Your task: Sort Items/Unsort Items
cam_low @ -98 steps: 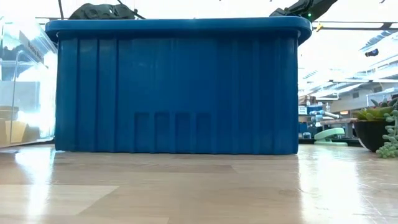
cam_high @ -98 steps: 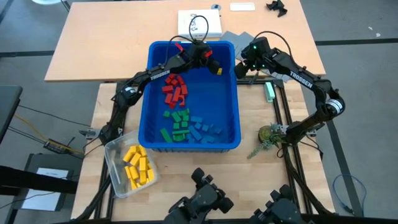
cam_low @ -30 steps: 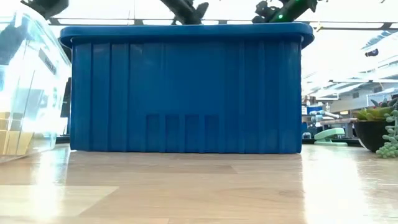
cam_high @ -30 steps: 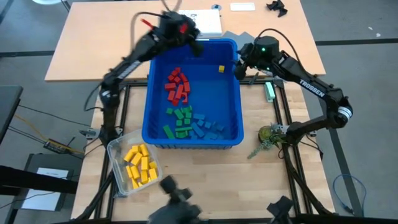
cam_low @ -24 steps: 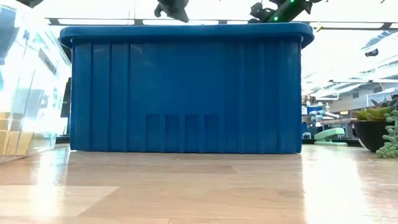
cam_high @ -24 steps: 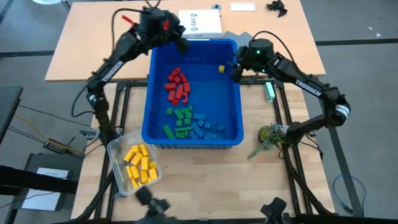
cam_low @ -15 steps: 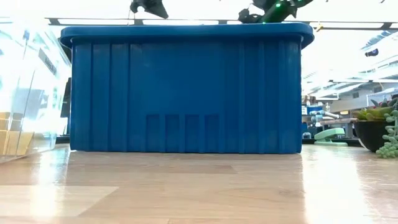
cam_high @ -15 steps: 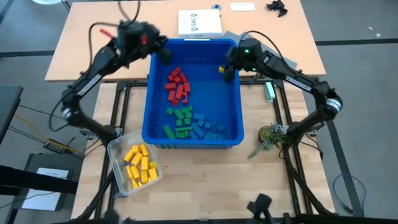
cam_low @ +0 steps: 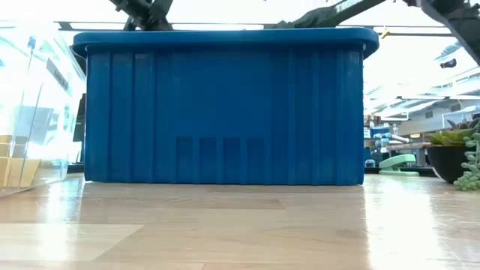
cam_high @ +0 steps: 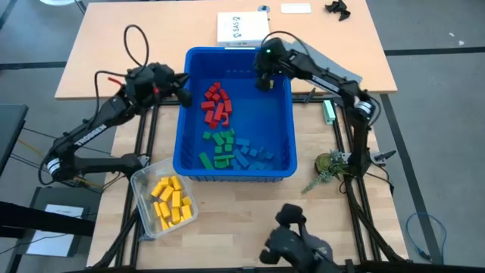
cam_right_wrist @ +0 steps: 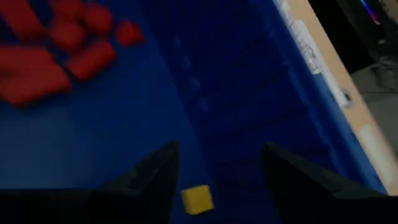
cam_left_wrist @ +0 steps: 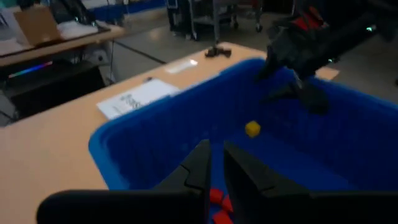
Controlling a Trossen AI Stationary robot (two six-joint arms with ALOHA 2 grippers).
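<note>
Right gripper (cam_right_wrist: 211,171): you see it spread wide, empty, above a yellow block (cam_right_wrist: 197,199) inside the blue bin (cam_high: 286,114).
Left gripper (cam_left_wrist: 214,168): nearly closed, empty, outside the bin's left wall.

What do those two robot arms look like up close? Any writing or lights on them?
Both are slim black jointed arms. The left arm carries white lettering, red parts near its wrist and looping black cables. The right arm shows a small green light near its wrist. Each gripper ends in two dark tapered fingers.
</note>
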